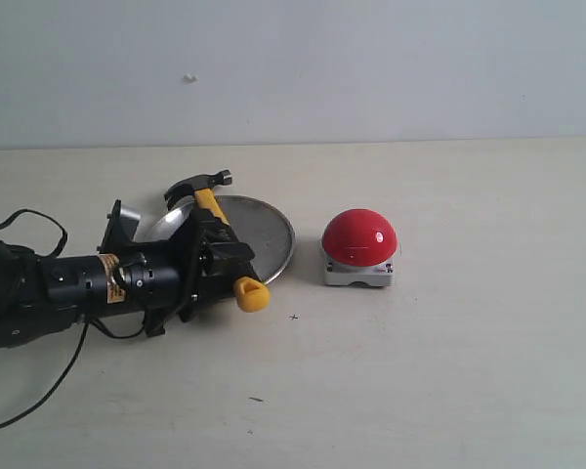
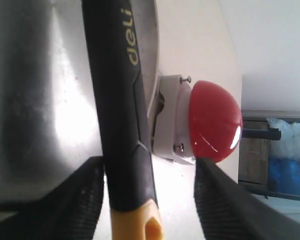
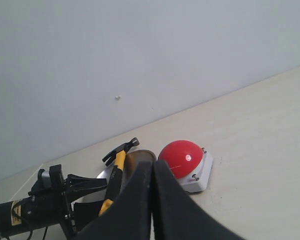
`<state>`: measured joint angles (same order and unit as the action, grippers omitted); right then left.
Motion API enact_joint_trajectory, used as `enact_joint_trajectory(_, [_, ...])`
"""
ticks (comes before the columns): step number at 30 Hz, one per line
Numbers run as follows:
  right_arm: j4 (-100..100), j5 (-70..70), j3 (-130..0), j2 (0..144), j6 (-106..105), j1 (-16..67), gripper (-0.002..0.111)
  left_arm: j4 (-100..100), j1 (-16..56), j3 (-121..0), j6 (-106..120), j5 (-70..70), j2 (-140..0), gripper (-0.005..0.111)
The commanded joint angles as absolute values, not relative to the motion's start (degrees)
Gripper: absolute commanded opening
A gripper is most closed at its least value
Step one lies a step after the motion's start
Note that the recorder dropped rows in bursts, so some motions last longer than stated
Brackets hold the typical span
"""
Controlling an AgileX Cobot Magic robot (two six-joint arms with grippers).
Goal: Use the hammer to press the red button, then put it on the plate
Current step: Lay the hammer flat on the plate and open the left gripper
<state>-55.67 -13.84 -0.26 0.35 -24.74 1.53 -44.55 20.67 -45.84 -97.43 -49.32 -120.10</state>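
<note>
Hammer (image 1: 208, 199) lies on the plate (image 1: 271, 236), its long axis running from the far head to the yellow loop past the near rim. Our left gripper (image 1: 223, 256) straddles the handle with jaws spread, not clamping. Our right gripper (image 3: 152, 168), closed and empty, sits well away.
</note>
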Motion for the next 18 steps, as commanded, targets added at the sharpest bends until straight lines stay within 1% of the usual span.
enact_joint_trajectory(1, [-55.51,-13.61,0.0,0.0,-25.05,1.32,0.0,-45.07,20.53,-44.14,-96.97,-54.82,-119.54,0.054])
enact_joint_trajectory(11, [-55.51,-13.61,0.0,0.0,-25.05,1.32,0.0,-46.37,20.53,-43.13,-96.03,-57.4,-115.85,0.054])
enact_joint_trajectory(13, [-55.51,-13.61,0.0,0.0,-25.05,1.32,0.0,-46.01,20.53,-43.24,-94.02,-60.36,-115.16,0.054])
enact_joint_trajectory(16, [-55.51,-13.61,0.0,0.0,-25.05,1.32,0.0,-46.01,20.53,-43.32,-91.07,-68.73,-115.02,0.054])
enact_joint_trajectory(18, [-55.51,-13.61,0.0,0.0,-25.05,1.32,0.0,-46.24,20.53,-43.32,-89.78,-69.96,-115.02,0.054])
